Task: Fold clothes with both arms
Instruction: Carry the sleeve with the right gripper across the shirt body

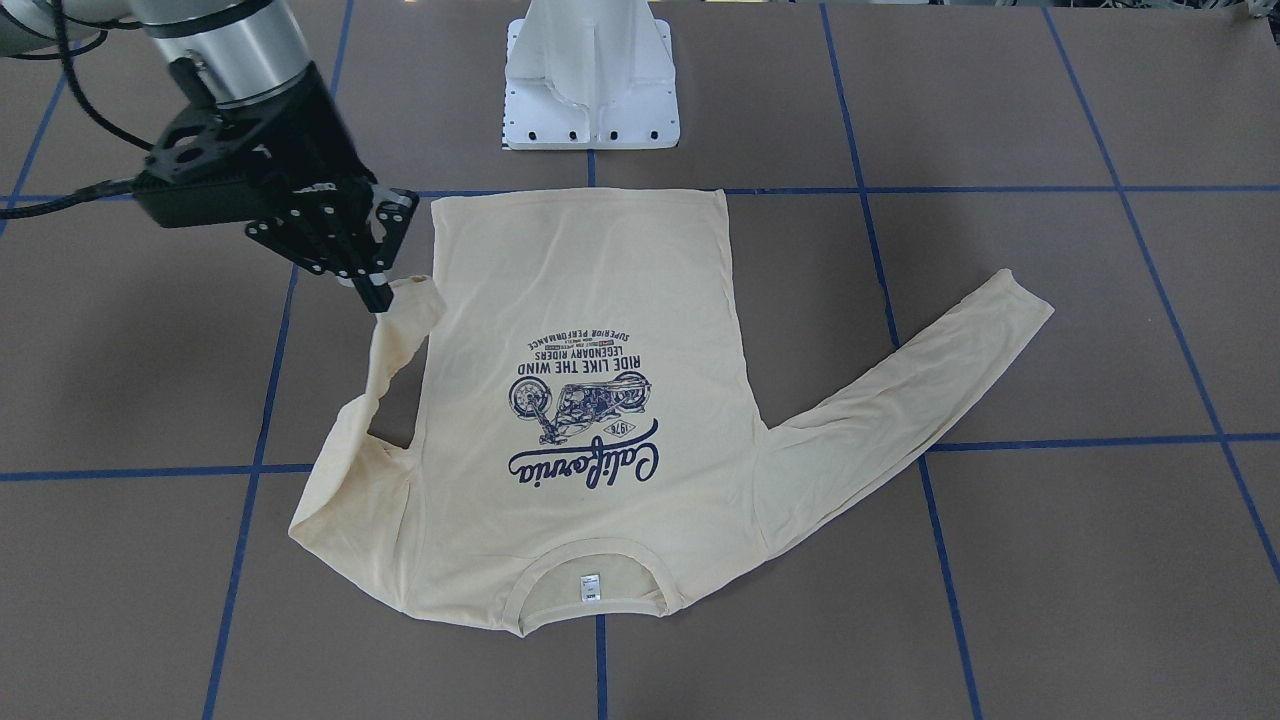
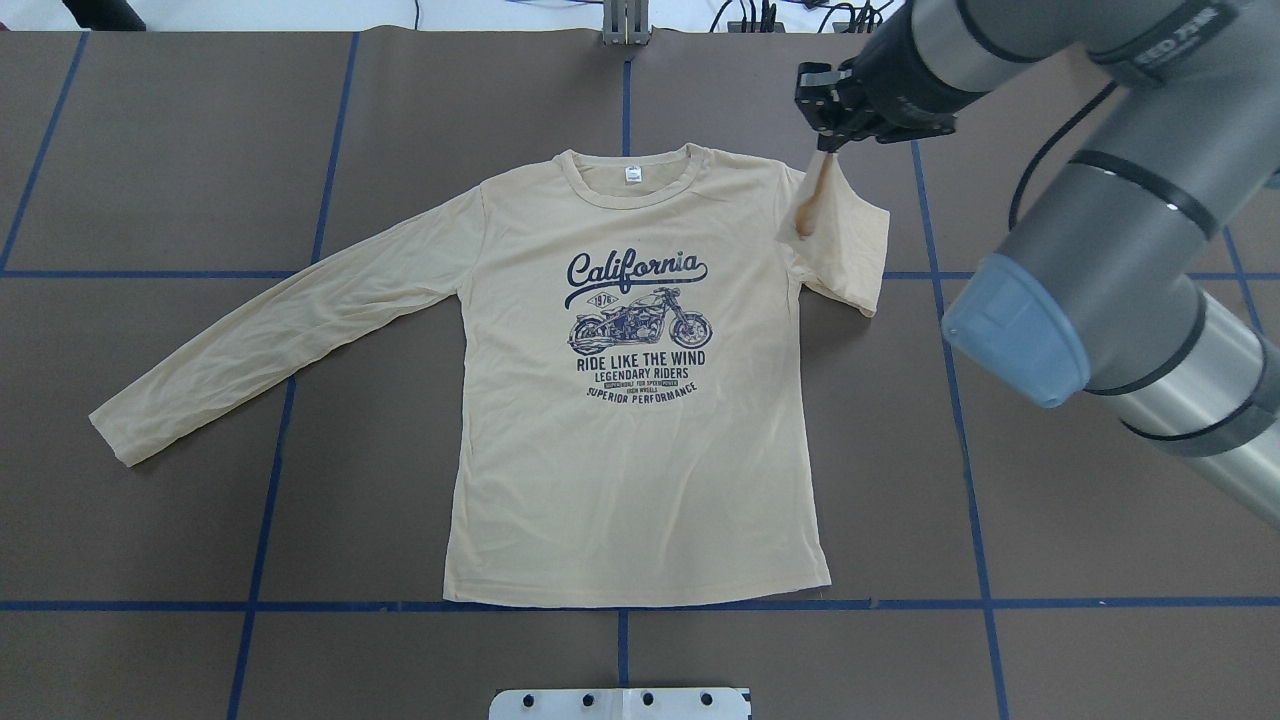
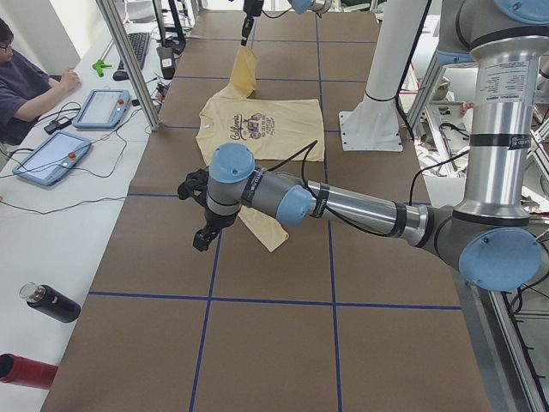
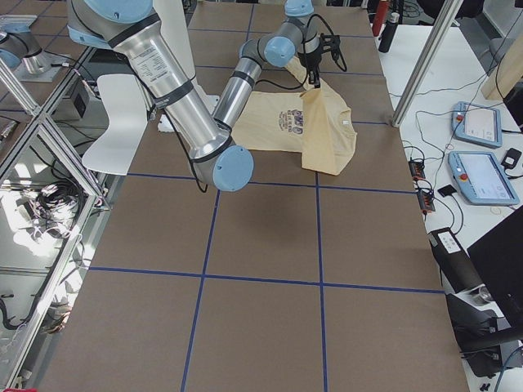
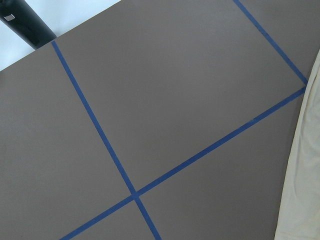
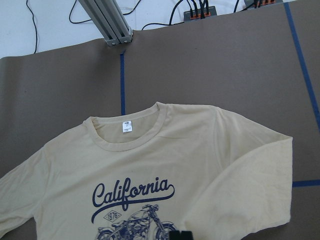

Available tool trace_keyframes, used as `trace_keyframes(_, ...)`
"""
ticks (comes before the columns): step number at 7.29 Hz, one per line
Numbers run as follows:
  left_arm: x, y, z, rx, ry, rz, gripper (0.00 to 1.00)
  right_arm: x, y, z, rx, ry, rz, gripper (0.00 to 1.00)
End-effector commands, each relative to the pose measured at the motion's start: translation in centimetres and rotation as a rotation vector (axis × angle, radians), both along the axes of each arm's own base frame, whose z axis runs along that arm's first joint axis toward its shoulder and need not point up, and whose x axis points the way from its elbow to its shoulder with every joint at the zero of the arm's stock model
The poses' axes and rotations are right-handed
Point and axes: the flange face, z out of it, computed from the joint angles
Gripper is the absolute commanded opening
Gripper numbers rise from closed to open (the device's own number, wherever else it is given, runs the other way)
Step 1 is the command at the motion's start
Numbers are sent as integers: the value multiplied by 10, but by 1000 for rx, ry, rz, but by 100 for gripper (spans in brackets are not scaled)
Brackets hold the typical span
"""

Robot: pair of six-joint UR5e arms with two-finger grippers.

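The cream-yellow long-sleeved T-shirt [image 2: 640, 450] lies flat and print-up on the brown table, with its neck label away from the robot. My right gripper [image 2: 830, 140] is shut on the cuff of the shirt's left sleeve [image 2: 840, 250]. It holds the cuff lifted and doubled back near the shoulder; it also shows in the front view [image 1: 375, 295]. The other sleeve [image 2: 270, 330] lies stretched out flat. My left gripper [image 3: 200, 242] hovers above the table. It shows only in the exterior left view, so I cannot tell if it is open or shut.
The white base mount [image 1: 590, 90] stands at the robot's edge of the table. Blue tape lines [image 2: 270, 470] grid the brown surface. An operator [image 3: 21, 81], tablets and bottles are on a side bench. An aluminium post [image 6: 107, 22] stands past the far table edge.
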Motion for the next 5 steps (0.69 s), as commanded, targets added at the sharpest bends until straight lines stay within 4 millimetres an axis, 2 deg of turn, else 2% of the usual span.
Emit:
trace_keyframes(1, 0, -1, 4, -8, 0, 0, 100, -72, -8, -72, -10, -18, 59, 0)
trace_keyframes(2, 1, -2, 13, -24, 1, 2, 100, -106, -23, -109, -33, -11, 83, 0)
trace_keyframes(3, 1, -3, 17, -32, 1, 2, 100, -156, -34, -142, -55, 29, 113, 0)
trace_keyframes(4, 1, -3, 17, -32, 1, 2, 100, -211, -23, -166, -69, 70, 119, 0)
trace_keyframes(5, 1, -3, 17, -31, -1, 2, 100, -252, -22, -180, -92, 113, 138, 0)
